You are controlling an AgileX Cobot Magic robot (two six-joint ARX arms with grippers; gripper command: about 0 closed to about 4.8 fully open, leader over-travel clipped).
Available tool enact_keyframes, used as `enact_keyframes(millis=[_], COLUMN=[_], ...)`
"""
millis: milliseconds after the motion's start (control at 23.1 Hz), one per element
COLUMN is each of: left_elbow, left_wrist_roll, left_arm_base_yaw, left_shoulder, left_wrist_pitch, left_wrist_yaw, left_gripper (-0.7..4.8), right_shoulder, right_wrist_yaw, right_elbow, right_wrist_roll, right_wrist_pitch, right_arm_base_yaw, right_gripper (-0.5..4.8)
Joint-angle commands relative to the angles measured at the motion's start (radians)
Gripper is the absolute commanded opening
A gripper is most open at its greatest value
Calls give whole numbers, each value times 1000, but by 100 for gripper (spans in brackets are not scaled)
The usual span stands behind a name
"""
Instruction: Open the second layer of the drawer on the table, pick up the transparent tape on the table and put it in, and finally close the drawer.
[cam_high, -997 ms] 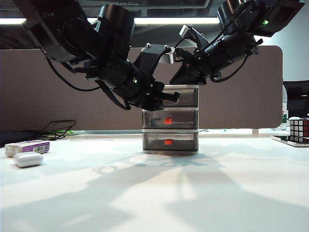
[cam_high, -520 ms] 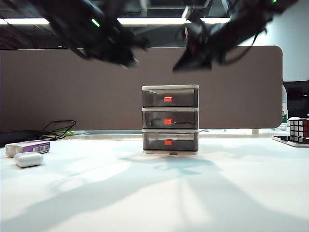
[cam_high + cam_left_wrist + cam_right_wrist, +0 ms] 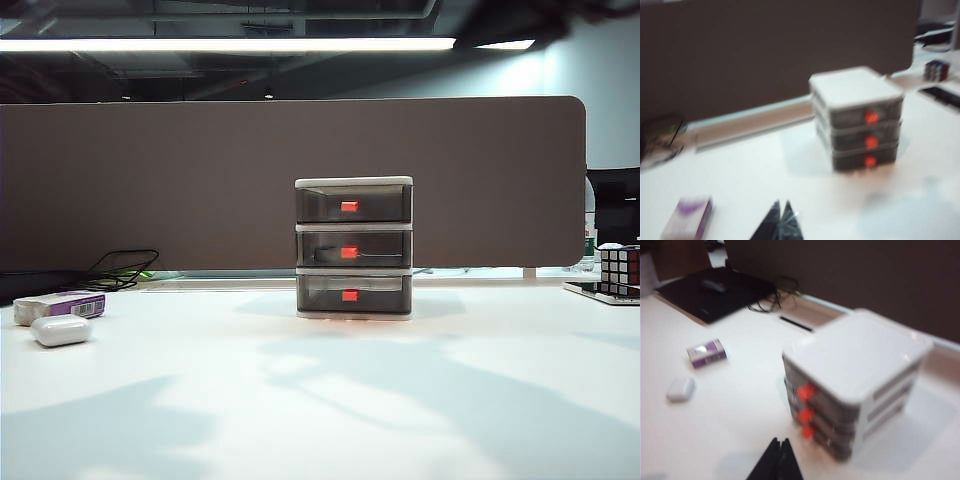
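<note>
The drawer [image 3: 353,247] stands at the middle of the table [image 3: 400,400] with all three tiers pushed in, and through the smoky front of the second layer [image 3: 353,245] a dark object with a thin line is visible, though I cannot tell whether it is the transparent tape. From left to right along the table, a purple-and-white box [image 3: 60,304] and a white rounded case [image 3: 60,329] lie near the left edge, the drawer unit follows, and a Rubik's cube [image 3: 620,267] sits at the far right. My left gripper [image 3: 781,220] and my right gripper [image 3: 778,456] both appear in their wrist views, each with its fingertips pressed together and holding nothing, each raised above the table and well apart from the drawer.
</note>
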Motion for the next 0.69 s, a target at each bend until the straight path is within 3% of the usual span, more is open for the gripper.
enact_keyframes(millis=[43, 130, 260, 694], left_elbow=[-76, -155, -234, -303], left_wrist_roll=[-111, -164, -165, -170], left_arm_base_yaw=[-31, -40, -40, -45], left_shoulder=[-132, -258, -393, -387], left_wrist_pitch=[-68, -70, -90, -76], left_wrist_yaw=[-93, -95, -88, -42], left_gripper=[-6, -6, -6, -6], right_shoulder=[-111, -222, -376, -759], right_wrist_yaw=[20, 44, 94, 169], right_elbow=[-159, -304, -488, -804], right_wrist_roll=[55, 109, 134, 200], right_wrist_pitch=[90, 145, 160, 166], right_arm_base_yaw=[0, 2, 2, 39], right_gripper=[-5, -5, -5, -5])
